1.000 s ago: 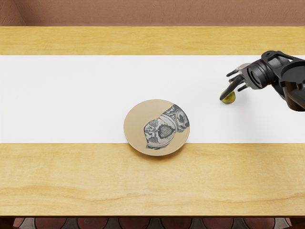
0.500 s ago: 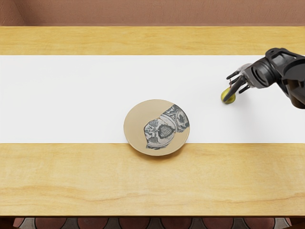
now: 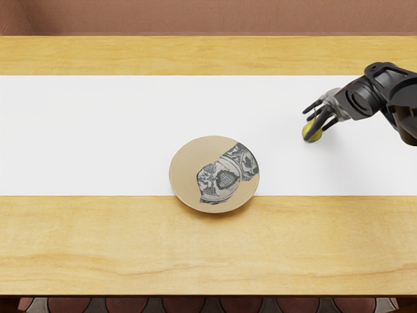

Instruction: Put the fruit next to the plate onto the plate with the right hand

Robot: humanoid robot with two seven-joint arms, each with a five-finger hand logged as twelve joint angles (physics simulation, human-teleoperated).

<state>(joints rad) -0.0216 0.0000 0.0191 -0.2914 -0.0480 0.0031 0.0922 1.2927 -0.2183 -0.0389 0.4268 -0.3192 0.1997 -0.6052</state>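
Plate [image 3: 177, 173]: a round tan plate with a blue-and-white patterned patch across its right half. It holds nothing.
Yellow-green fruit [image 3: 311, 134]: small and rounded, well apart from the plate, off to its right and somewhat farther back. It is not on the plate.
Right hand [image 3: 324, 112]: right of the plate and farther back, directly over the fruit.
Fingers [image 3: 315, 118]: dark, curled downward and closed over the fruit, touching it. Most of the fruit shows, on both sides of the finger that crosses it.
Fruit's contact with the cloth: it cannot be told whether the fruit rests on the cloth or is raised clear of it.
Right arm [image 3: 391, 98]: black, coming in from the right edge, farther back than the plate, with the wrist angled toward the plate's side.
White runner [image 3: 130, 130]: a wide white cloth band running left to right under the plate. The plate's near rim overlaps the runner's front edge, and the fruit is also over this band.
Wooden table [image 3: 195, 248]: light wood grain, showing both in front of the plate and behind the runner.
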